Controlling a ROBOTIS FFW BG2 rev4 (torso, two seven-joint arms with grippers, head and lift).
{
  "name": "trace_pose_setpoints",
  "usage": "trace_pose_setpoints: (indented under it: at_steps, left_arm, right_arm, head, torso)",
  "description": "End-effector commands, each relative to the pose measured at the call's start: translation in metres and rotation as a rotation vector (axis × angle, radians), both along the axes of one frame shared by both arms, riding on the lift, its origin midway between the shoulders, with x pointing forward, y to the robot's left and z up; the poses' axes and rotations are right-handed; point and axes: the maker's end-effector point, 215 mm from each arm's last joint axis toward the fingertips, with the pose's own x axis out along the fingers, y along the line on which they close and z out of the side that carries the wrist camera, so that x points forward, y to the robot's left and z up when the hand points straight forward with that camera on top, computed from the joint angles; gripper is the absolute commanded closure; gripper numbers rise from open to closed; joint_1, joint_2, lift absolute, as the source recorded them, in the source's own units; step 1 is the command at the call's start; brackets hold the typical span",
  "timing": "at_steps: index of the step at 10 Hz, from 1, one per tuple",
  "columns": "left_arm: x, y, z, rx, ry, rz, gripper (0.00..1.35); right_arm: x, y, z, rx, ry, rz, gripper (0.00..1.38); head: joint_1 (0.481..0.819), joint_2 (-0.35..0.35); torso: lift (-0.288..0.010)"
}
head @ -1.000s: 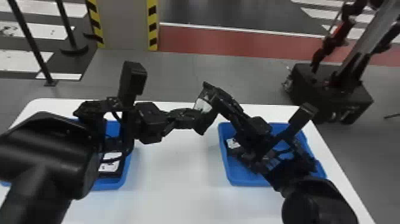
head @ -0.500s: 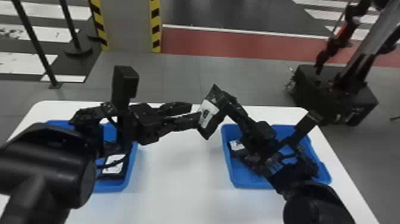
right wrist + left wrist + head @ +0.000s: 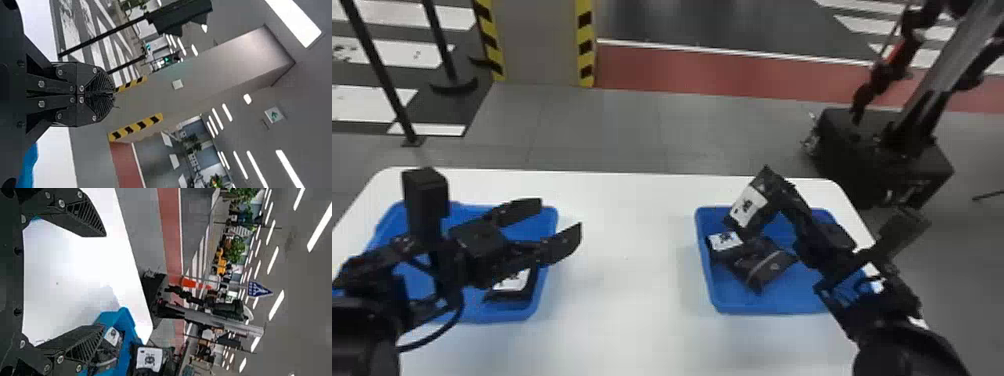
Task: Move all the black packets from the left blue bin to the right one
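While the right gripper [image 3: 786,192] is holding a black packet with a white label [image 3: 748,206] between closed fingers above the right blue bin's [image 3: 764,304] far edge, the left gripper [image 3: 560,216] is gaping wide and gripping nothing at the left blue bin's [image 3: 549,222] right edge. Both bins are resting on a white, round-cornered tabletop [image 3: 632,260], near its opposite side edges. Another labelled black packet [image 3: 517,286] is lying by the left bin's near right corner; more black packets [image 3: 762,265] are lying together in the right bin. Beyond, grey flooring [image 3: 612,130] is running to a red strip [image 3: 682,70], and a yellow-and-black striped pillar [image 3: 539,45] is standing there. A dark boxy machine [image 3: 877,155] is sitting past the tabletop's far right corner.
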Motion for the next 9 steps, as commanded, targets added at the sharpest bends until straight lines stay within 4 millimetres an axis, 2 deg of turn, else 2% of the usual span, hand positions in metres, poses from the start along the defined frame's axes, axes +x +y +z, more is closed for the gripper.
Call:
trace_pose_setpoints:
  at_steps: [1,3,4,5,6,7,9]
  left_arm:
    - [-0.006,0.036,-0.007,0.007,0.012,0.062,0.18]
    - [-0.01,0.068,-0.01,0.028,0.014,0.118,0.18]
    - [-0.009,0.078,-0.009,0.043,0.011,0.133,0.18]
    - [-0.008,0.094,-0.016,0.075,0.032,0.166,0.18]
    - [-0.008,0.113,-0.032,0.113,0.092,0.213,0.18]
    - [-0.013,0.131,-0.052,0.136,0.181,0.259,0.18]
    - [-0.033,0.143,-0.093,0.155,0.359,0.312,0.18]
  right_arm:
    - [-0.01,-0.032,-0.03,-0.023,0.058,-0.073,1.28]
    - [-0.026,-0.072,-0.074,-0.028,0.16,-0.186,1.25]
    - [-0.036,-0.08,-0.078,-0.034,0.176,-0.219,0.76]
    - [-0.042,-0.075,-0.07,-0.026,0.163,-0.216,0.15]
    - [-0.049,-0.068,-0.058,-0.01,0.138,-0.213,0.0]
    - [-0.052,-0.061,-0.044,-0.002,0.113,-0.208,0.14]
    - [-0.051,-0.051,-0.021,0.002,0.063,-0.182,0.3]
  head:
    - [0.695,-0.147]
    - [0.695,-0.152]
    - [0.695,-0.157]
    - [0.695,-0.161]
    - [0.695,-0.156]
    - [0.695,-0.132]
    - [0.695,-0.084]
  torso:
    - [-0.11]
    - [-0.11]
    - [-0.11]
    - [-0.11]
    - [-0.11]
    - [-0.11]
    - [-0.11]
